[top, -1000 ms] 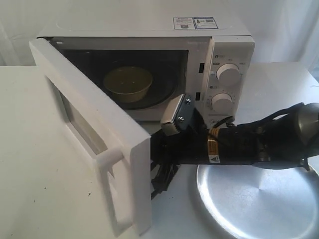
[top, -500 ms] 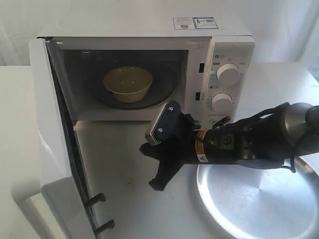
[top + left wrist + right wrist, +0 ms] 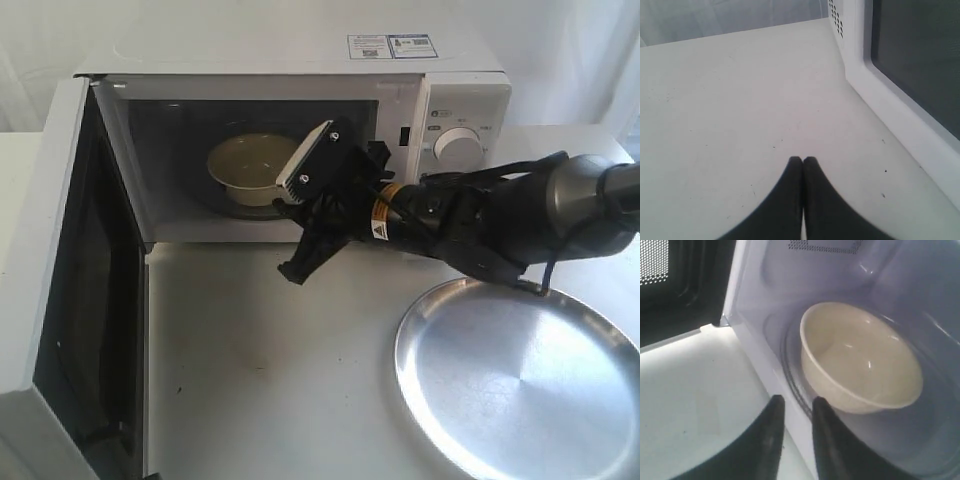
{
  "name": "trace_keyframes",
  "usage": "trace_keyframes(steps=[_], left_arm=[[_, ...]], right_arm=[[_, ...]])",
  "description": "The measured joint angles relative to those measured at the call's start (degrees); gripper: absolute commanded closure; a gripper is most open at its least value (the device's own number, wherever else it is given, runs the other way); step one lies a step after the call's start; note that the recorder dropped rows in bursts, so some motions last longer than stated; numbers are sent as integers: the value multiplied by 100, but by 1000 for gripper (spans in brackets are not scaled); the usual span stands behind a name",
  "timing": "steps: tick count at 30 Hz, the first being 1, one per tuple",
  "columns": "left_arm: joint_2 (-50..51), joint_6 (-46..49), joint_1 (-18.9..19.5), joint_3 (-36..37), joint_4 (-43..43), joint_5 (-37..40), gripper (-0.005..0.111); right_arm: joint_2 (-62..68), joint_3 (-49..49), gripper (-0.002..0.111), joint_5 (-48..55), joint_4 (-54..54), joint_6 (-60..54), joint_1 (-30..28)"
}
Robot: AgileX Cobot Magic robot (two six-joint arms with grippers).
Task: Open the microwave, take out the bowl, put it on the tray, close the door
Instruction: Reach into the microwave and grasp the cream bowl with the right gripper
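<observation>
One bowl (image 3: 860,357) sits inside the microwave (image 3: 455,100), just beyond the right gripper (image 3: 795,404), jaws slightly parted, empty; left gripper (image 3: 803,161) jaws closed, empty.

White flat table (image 3: 260,380) before a pale draped cloth backdrop (image 3: 570,50).
Small dark specks (image 3: 181,389) dot the table.

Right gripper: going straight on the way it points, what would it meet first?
Probably the bowl in the microwave, near its rim; the right gripper sits low, so the cavity sill might catch first.
</observation>
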Motion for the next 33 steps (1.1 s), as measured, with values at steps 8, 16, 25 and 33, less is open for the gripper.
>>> trace_keyframes(steps=[8, 16, 25, 33], left_arm=[[0, 0, 0, 0, 0, 0, 107], [0, 0, 0, 0, 0, 0, 107], [0, 0, 0, 0, 0, 0, 107], [0, 0, 0, 0, 0, 0, 107]], right_arm=[[85, -595, 49, 580, -397, -289, 242], [634, -1455, 50, 1893, -700, -749, 614], [1207, -2200, 50, 2370, -704, -1019, 627], [1575, -2725, 54, 2538, -704, -1084, 635]])
